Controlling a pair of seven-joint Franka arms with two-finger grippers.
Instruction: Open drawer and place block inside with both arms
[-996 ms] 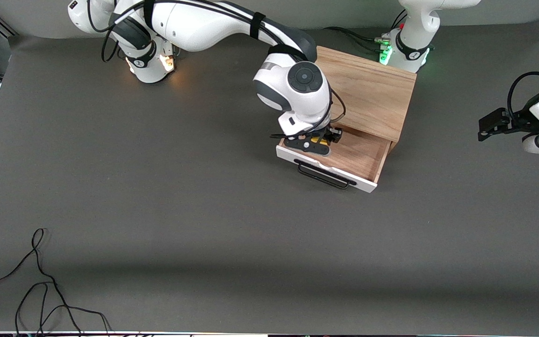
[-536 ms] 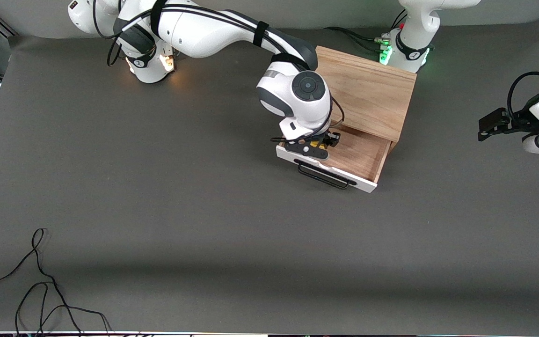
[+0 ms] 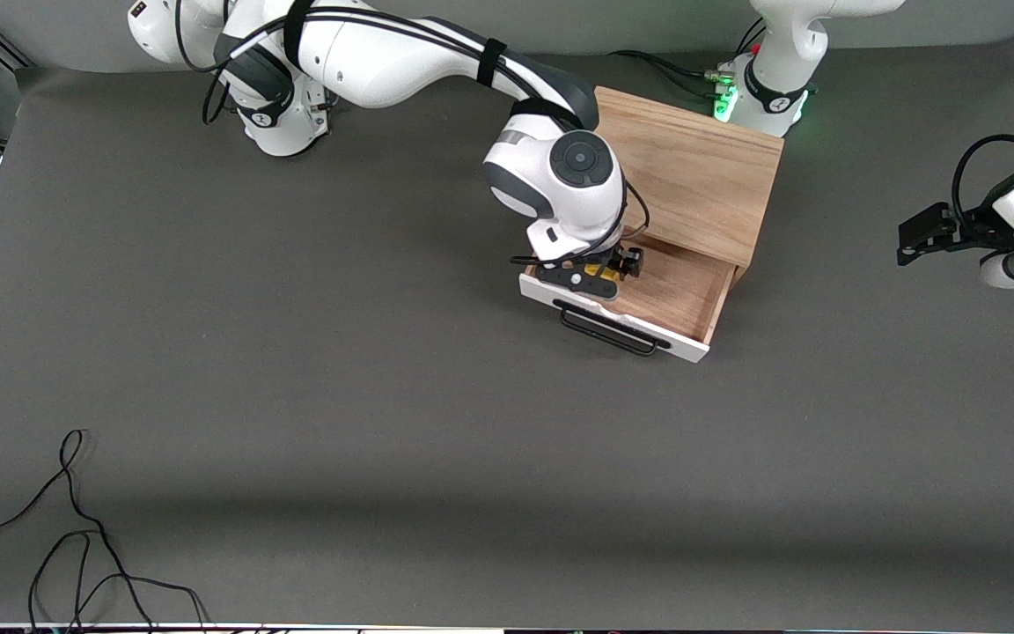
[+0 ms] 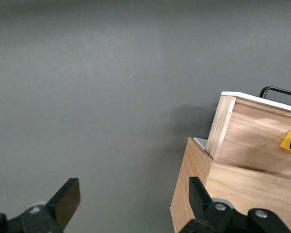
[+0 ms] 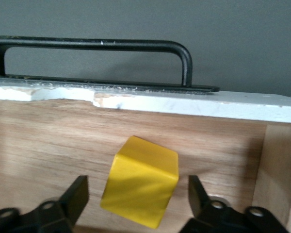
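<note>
The drawer (image 3: 648, 304) stands pulled out of the oak box (image 3: 692, 172). The block (image 5: 140, 187) lies inside it, near the white front panel. The right hand (image 5: 136, 199) is spread wide around the block, fingers clear of it. The left hand (image 4: 131, 201) waits wide apart over bare bench (image 3: 296, 396).

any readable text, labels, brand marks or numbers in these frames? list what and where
None readable.
Right arm: small dark marks on the base and on the wrist, too small to read.
Left arm: a small round mark on the base, too small to read.
Drawer, its handle, block, wooden box: no print.
Right gripper, left gripper: no markings in view.
</note>
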